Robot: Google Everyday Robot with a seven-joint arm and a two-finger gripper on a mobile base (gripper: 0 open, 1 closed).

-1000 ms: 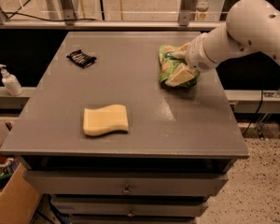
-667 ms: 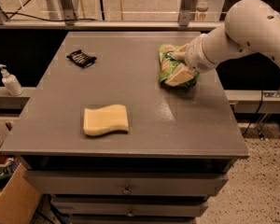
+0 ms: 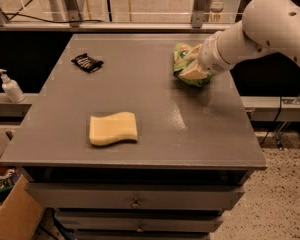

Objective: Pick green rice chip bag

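Note:
The green rice chip bag (image 3: pixel 182 59) lies crumpled at the right rear of the grey table (image 3: pixel 155 109). My gripper (image 3: pixel 192 64) comes in from the right on the white arm (image 3: pixel 260 31) and sits right on the bag. Its pale fingers (image 3: pixel 190 75) are closed on the bag from both sides. Green foil shows to the left of the fingers and under them. The bag's right part is hidden by the wrist.
A pale-yellow wavy sponge (image 3: pixel 113 128) lies front left of centre. A small black wrapper (image 3: pixel 87 62) lies at the rear left. A white pump bottle (image 3: pixel 10 86) stands on a ledge left of the table. Drawers are below the front edge, and a cardboard box (image 3: pixel 12 214) at lower left.

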